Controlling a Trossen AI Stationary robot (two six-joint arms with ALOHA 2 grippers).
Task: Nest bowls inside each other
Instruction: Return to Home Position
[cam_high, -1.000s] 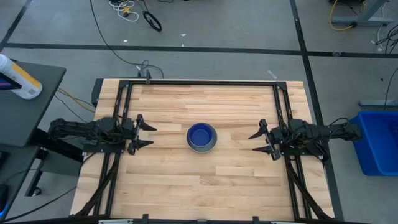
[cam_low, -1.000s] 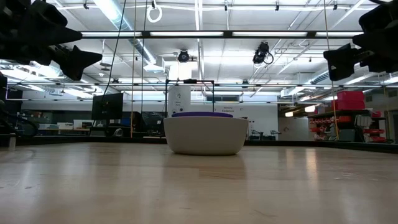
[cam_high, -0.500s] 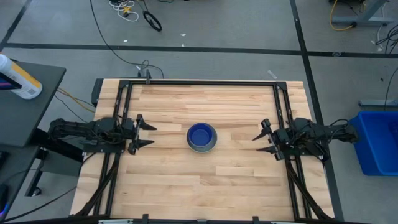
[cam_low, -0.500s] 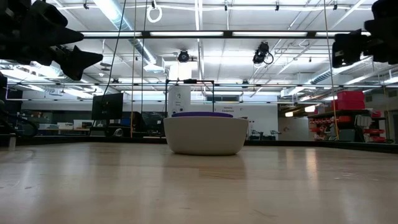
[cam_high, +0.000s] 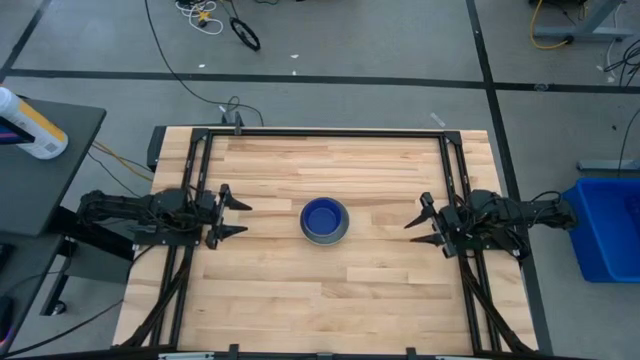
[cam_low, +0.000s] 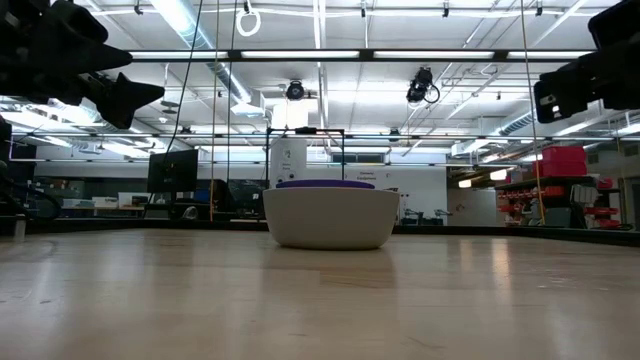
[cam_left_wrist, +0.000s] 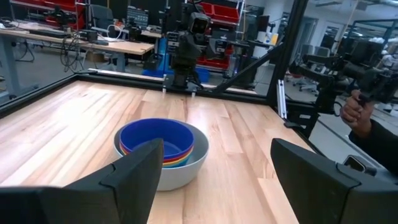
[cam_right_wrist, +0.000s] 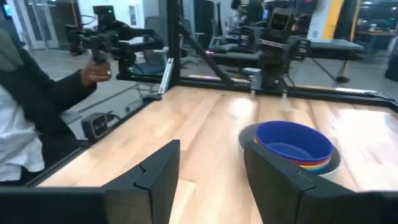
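The bowls (cam_high: 325, 219) sit nested in one stack at the table's middle. The grey one is outermost and rests by its base on the wood, and the dark blue one (cam_left_wrist: 157, 142) is on top. Red and yellow rims (cam_right_wrist: 308, 165) show between them. My left gripper (cam_high: 240, 217) hovers open above the table, left of the stack, pointing level at it. My right gripper (cam_high: 410, 232) hovers open to the stack's right, also pointing level at it. Neither has anything between its fingers.
A black frame (cam_high: 330, 133) borders the table's far and side edges. A blue bin (cam_high: 605, 225) stands off the right edge, and a side table with a bottle (cam_high: 30, 125) off the left. A person's hand holding a controller (cam_left_wrist: 354, 109) shows beyond the table.
My right gripper's fingers have drawn a little closer together while staying apart, and it has eased slightly back toward the table's right edge. The bowls have not moved.
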